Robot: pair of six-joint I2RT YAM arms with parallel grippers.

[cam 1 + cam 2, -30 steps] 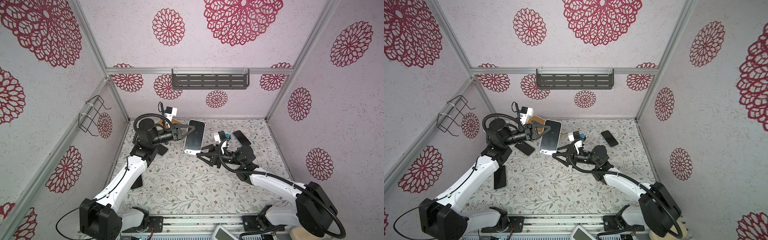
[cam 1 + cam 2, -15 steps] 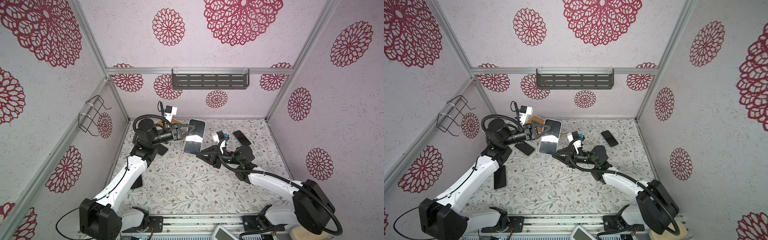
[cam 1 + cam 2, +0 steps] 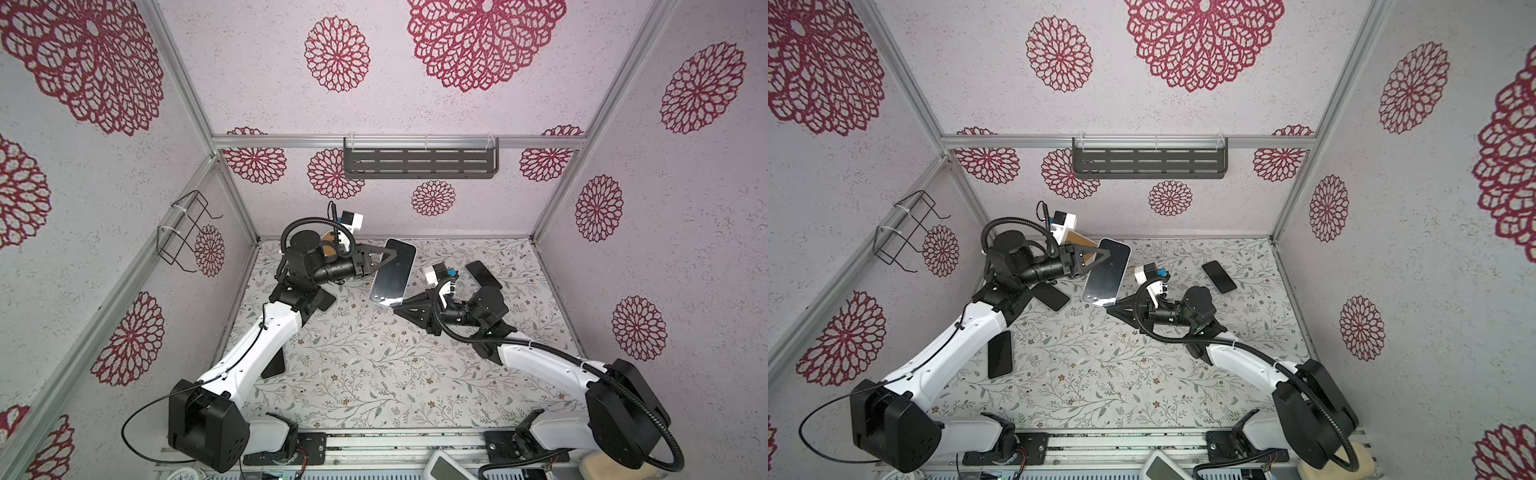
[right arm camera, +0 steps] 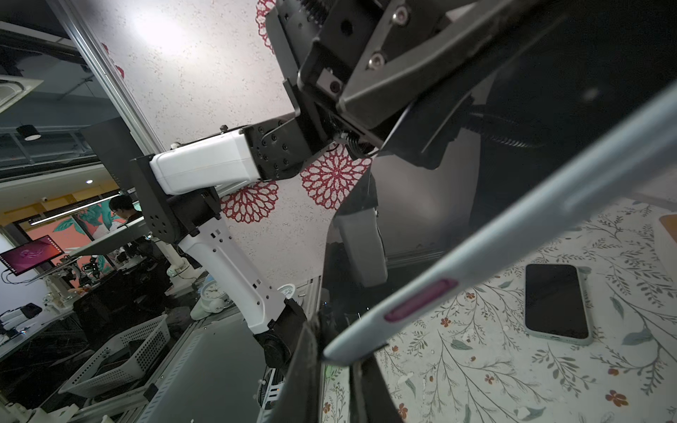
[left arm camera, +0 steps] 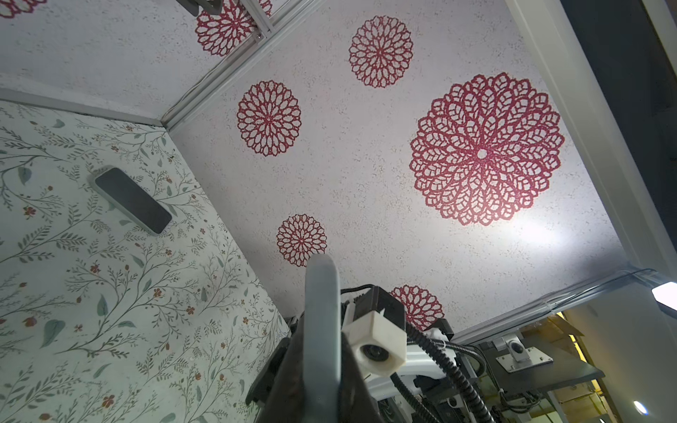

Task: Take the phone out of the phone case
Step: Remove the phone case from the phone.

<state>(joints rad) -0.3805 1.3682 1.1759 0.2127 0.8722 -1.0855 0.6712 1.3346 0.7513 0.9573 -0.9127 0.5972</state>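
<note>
Clamped with the left gripper [image 3: 388,256] across one long edge of the phone case [image 4: 513,234], toward the end nearer the wall shelf [image 3: 419,164]. Pinched with the right gripper [image 3: 397,308] on the corner farthest from that shelf, jaws brought together on the pale rim. Held in the air between both, below and in front of the shelf, clear of the surface [image 3: 353,361], with the phone [image 3: 391,276] not yet out of the case, dark screen up.

Likely to go wrong in two ways. Could slip off that thin corner bite if pulled before the rim starts to peel. Could also twist the whole cased phone out of the left grip rather than parting it, and drop it from below the shelf onto the surface.

Against a second ago: right jaws then apart at that far corner, now closed on it. Left grip and the place below the shelf much as then.
</note>
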